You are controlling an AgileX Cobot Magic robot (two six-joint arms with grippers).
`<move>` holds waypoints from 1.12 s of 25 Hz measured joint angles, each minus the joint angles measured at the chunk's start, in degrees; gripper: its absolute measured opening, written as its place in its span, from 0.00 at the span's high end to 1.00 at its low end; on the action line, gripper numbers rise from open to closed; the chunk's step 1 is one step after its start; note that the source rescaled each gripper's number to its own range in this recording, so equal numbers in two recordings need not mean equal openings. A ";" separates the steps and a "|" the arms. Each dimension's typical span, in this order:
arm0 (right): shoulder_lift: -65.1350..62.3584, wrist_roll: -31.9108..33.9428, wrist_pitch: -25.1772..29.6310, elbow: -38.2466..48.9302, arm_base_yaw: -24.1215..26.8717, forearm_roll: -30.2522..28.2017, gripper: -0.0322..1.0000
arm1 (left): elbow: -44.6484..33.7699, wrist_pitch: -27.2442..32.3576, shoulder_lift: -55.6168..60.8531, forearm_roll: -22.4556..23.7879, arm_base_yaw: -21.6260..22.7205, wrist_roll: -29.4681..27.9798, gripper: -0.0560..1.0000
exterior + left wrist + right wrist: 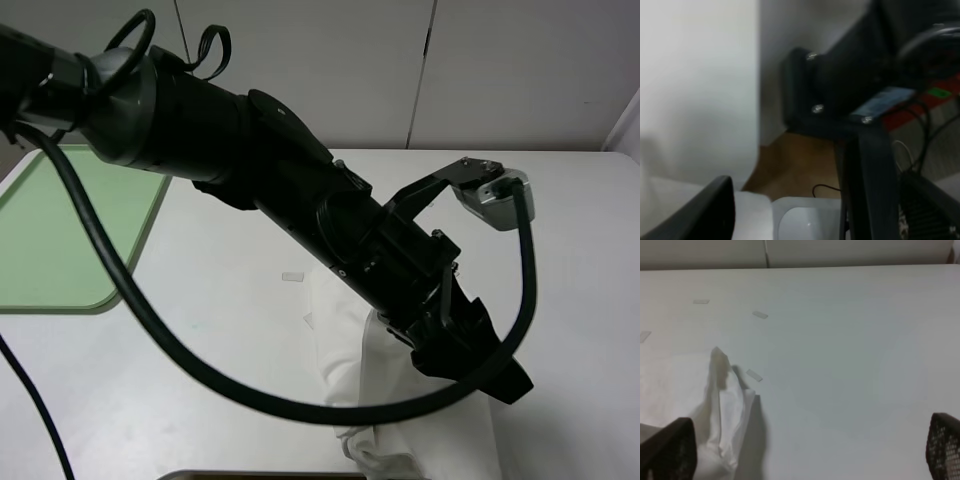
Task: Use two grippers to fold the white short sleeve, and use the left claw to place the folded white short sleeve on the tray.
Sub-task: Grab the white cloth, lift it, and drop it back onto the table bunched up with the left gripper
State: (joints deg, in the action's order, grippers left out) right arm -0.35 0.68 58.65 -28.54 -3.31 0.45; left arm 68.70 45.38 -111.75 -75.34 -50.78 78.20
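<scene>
The white short sleeve (385, 400) lies bunched and wrinkled near the table's front edge, right of the middle. My left arm reaches across from the upper left, and the left gripper (500, 385) is over the cloth's right side. In the left wrist view its fingers (710, 215) stand well apart with floor showing between the tips. I cannot tell whether they touch the cloth. The right gripper (807, 447) is open and empty, with the white short sleeve (722, 415) beside its one finger. The light green tray (60, 240) lies at the far left, bare.
Small white tape strips (759, 315) are stuck on the white table (220, 330); one strip (293, 276) lies just behind the shirt. A thick black cable (150, 320) loops from the left across the middle to the left gripper. Beyond the front edge stands a dark frame (860, 75).
</scene>
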 joint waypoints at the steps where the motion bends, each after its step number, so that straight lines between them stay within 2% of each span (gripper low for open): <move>1: 0.00 0.00 0.00 0.00 0.00 0.00 0.00 | 0.28 0.96 0.00 -0.18 -0.14 0.76 0.32; 6: 0.00 0.00 0.00 0.00 0.00 0.00 0.00 | 0.28 -0.46 0.00 0.73 0.20 -0.31 0.32; 8: 0.00 0.00 0.00 0.00 0.00 0.00 0.00 | 0.28 -2.59 0.00 2.96 1.07 -3.33 0.32; 10: 0.00 0.00 0.00 0.00 0.00 0.00 0.00 | 0.28 -6.13 0.00 6.66 2.24 -8.73 0.32; 11: 0.00 0.00 0.00 0.00 0.00 0.00 0.00 | 0.28 -9.92 0.00 11.28 3.88 -16.29 0.32; 12: 0.00 0.00 0.00 0.00 0.00 0.00 0.00 | 0.28 -9.92 0.00 11.28 3.88 -16.29 0.32; 13: 0.00 0.00 0.00 0.00 0.00 0.00 0.00 | 0.28 -12.83 0.00 14.81 4.99 -22.28 0.32; 14: 0.00 0.00 0.00 0.00 0.00 0.00 0.00 | 0.28 -14.10 0.00 16.49 5.48 -24.34 0.32; 19: 0.00 0.00 0.00 0.00 0.00 0.00 0.00 | -0.67 -15.79 -0.05 18.51 5.94 -26.58 0.32; 24: 0.00 0.00 0.00 0.00 0.00 0.00 0.00 | -1.15 -12.83 -2.12 18.76 5.48 -26.96 0.32; 28: 0.00 0.00 0.00 0.00 0.00 0.00 0.00 | -2.10 -13.17 -2.39 18.89 5.31 -26.96 0.32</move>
State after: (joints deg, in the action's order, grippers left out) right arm -0.35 0.68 58.65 -28.54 -3.31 0.45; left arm 66.60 32.21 -114.14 -56.45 -45.47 51.24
